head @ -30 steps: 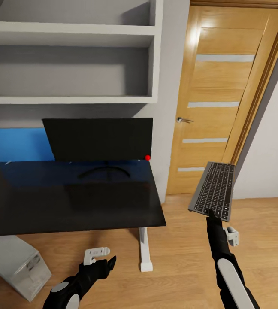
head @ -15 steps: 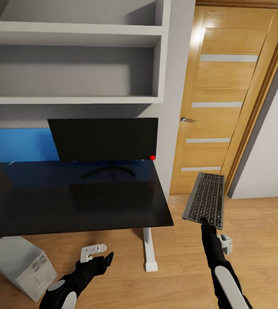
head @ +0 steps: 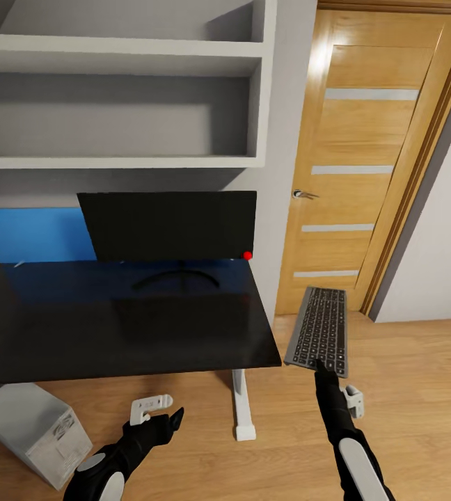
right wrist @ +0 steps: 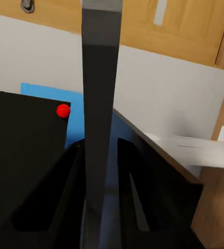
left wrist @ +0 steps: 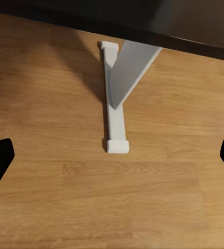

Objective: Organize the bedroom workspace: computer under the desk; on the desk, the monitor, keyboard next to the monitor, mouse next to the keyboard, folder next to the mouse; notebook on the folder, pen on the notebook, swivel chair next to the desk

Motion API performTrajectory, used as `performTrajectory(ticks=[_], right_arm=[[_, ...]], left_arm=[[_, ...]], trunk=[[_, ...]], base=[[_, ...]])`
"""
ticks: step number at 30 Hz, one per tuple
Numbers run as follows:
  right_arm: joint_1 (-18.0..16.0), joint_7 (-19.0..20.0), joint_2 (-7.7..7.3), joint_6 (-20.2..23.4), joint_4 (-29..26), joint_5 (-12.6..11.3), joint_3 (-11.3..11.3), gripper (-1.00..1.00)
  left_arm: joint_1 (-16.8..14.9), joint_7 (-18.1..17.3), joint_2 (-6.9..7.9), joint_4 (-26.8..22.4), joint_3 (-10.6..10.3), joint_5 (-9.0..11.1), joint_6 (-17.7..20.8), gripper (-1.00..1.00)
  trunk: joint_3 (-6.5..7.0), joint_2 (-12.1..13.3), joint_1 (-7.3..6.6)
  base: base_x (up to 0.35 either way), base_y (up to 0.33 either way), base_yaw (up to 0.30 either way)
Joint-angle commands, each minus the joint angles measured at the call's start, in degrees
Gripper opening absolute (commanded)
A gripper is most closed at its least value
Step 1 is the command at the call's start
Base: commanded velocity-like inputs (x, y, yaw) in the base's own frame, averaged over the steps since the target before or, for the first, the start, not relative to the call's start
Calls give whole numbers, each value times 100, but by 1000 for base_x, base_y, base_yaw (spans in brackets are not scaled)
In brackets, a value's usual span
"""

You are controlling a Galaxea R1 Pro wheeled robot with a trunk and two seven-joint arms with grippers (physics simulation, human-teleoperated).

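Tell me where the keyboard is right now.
In the head view the keyboard is held in the right claw, in the air just off the desk's right end, in front of the wooden door.

A: Any writing you can read here?
B: None. The computer [head: 27,431] has a pale sticker on its side, but its print is too small and blurred to make out.
A: What about the keyboard [head: 318,330]?
B: Its keys are dark with no legible letters. The monitor [head: 170,225] shows just a plain black screen, no brand
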Motion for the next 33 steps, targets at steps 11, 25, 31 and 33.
performTrajectory(ticks=[11, 25, 31, 33], right_arm=[[-3, 42, 21, -11, 22, -61, 8, -100], [-3, 49, 27, -17, 60, -55, 116, -100], [-3, 56, 22, -41, 214, -46, 506, -100], [-3, 55, 20, -48, 223, -45, 556, -100]], left_arm=[[-3, 54, 1, -10, -5, 61, 23, 100], [-3, 56, 1, -10, -5, 60, 23, 100], [-3, 62, 1, -10, -5, 60, 23, 100], [-3, 62, 1, -10, -5, 60, 23, 100]], trunk=[[54, -3, 0], [103, -83, 44], [24, -324, 175], [-6, -404, 219]], base=[[0, 0, 111], [0, 0, 165], [0, 0, 144], [0, 0, 92]])
